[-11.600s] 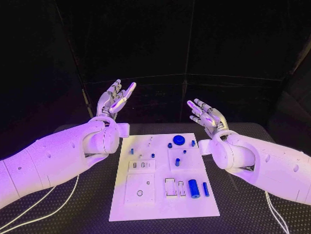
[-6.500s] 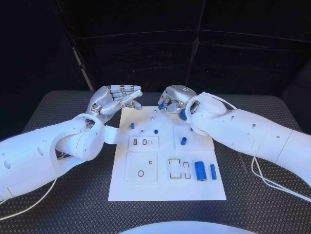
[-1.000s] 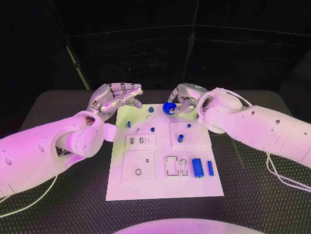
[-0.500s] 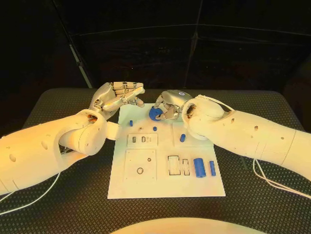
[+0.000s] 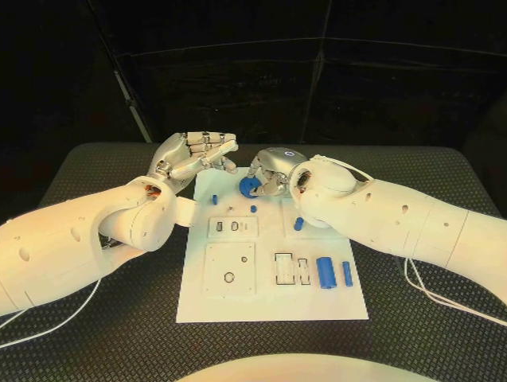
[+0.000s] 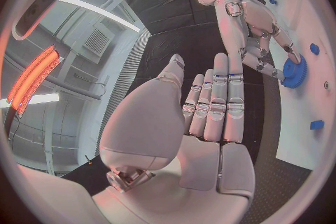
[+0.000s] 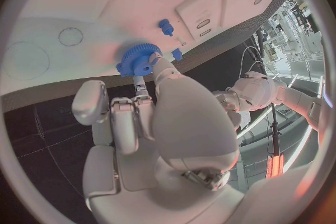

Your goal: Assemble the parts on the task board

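Blue toothed gear point(image 5: 250, 186) — pinched by right hand point(image 5: 276, 171) fingers point(image 7: 158, 70)

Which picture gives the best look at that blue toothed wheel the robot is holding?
The right wrist view: the blue gear shows its teeth, held at the right hand fingertips. The left wrist view shows it partly covered; the head view shows it small.

Right hand point(image 5: 274, 171) hides part of blue gear point(image 5: 251, 186).

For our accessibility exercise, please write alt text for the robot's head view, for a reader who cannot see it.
The robot's right hand holds a blue gear over the far end of a white task board on a black table. The left hand hovers beside it, holding nothing; small blue parts lie on the board.
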